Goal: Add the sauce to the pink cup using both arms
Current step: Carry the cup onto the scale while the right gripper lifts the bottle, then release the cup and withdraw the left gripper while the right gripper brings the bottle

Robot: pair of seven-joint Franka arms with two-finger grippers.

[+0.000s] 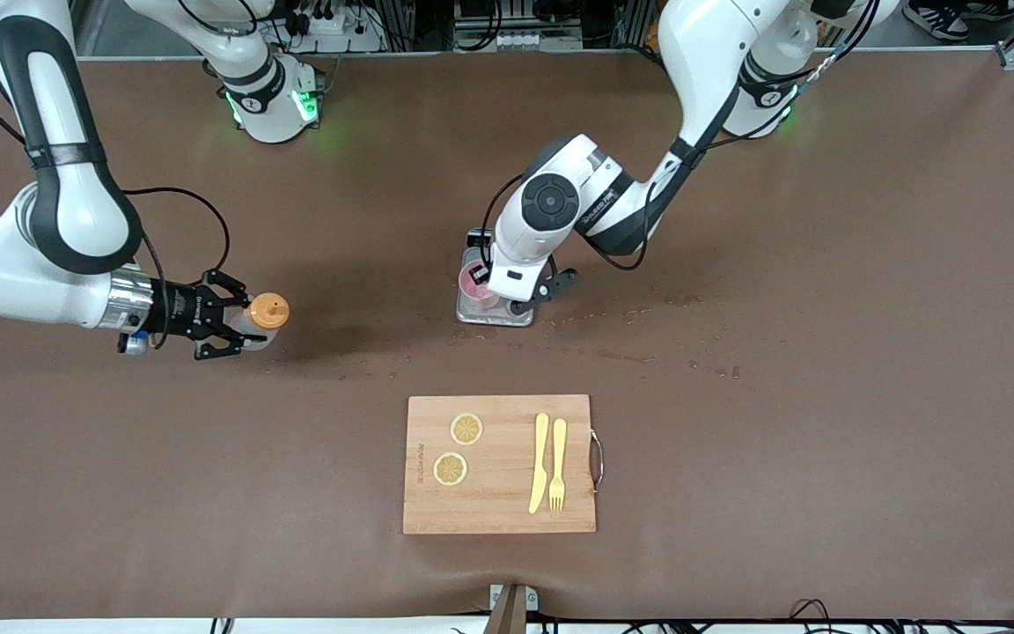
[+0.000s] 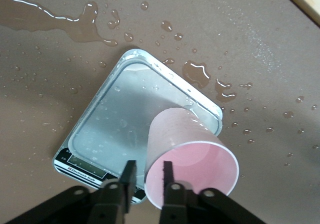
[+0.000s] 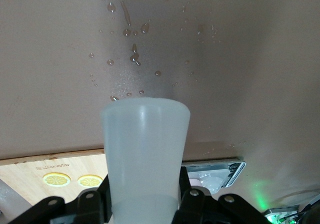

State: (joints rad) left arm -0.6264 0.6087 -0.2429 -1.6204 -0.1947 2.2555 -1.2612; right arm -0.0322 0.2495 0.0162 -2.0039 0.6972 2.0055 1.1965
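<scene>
1. Looking down from the front view: the right gripper is clamped on the sauce bottle above the table, toward the right arm's end. The left gripper sits at the pink cup on the scale, farther from the camera than the cutting board.
2. Left wrist view: the fingers stand slightly parted astride the pink cup's rim, one inside, one outside; cup stands on the wet scale.
3. Right wrist view: both fingers press the sauce bottle.
</scene>
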